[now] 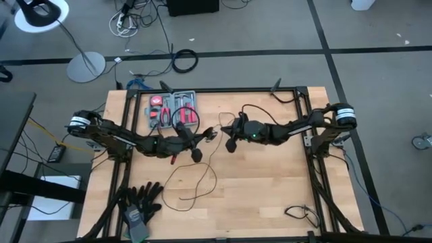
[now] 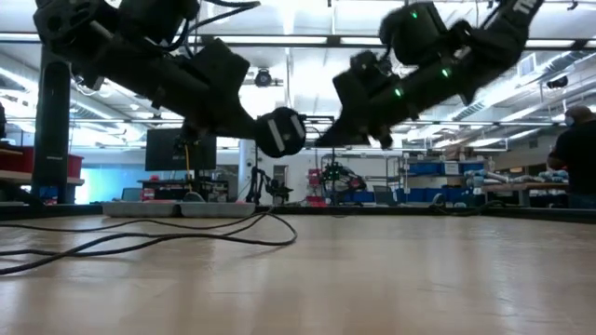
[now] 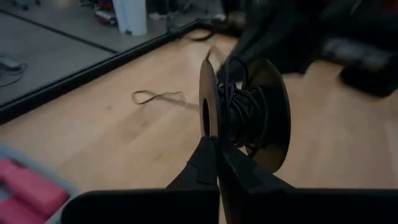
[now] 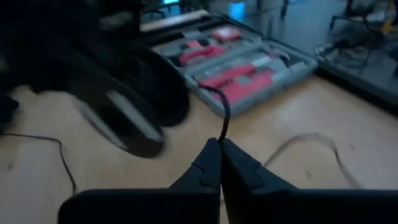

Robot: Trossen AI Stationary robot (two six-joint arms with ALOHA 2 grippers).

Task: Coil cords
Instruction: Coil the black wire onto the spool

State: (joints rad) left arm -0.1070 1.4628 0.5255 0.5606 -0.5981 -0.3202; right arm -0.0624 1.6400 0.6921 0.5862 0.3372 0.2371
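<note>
Left gripper [image 3: 216,144] is clamped tight on the flange of a black spool [image 3: 245,112], cord already wound around its core, held up over the table's middle. Right gripper [image 4: 219,148] is pinched shut on the thin black cord [image 4: 222,115] just beside it. The cord's slack loops across the wooden table [image 1: 270,189] below, in front of the red tool tray [image 1: 173,110].

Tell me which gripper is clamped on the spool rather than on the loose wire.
The left gripper: its shut fingers pinch the flange of the black spool. The right gripper is shut on the thin black wire instead.
</note>
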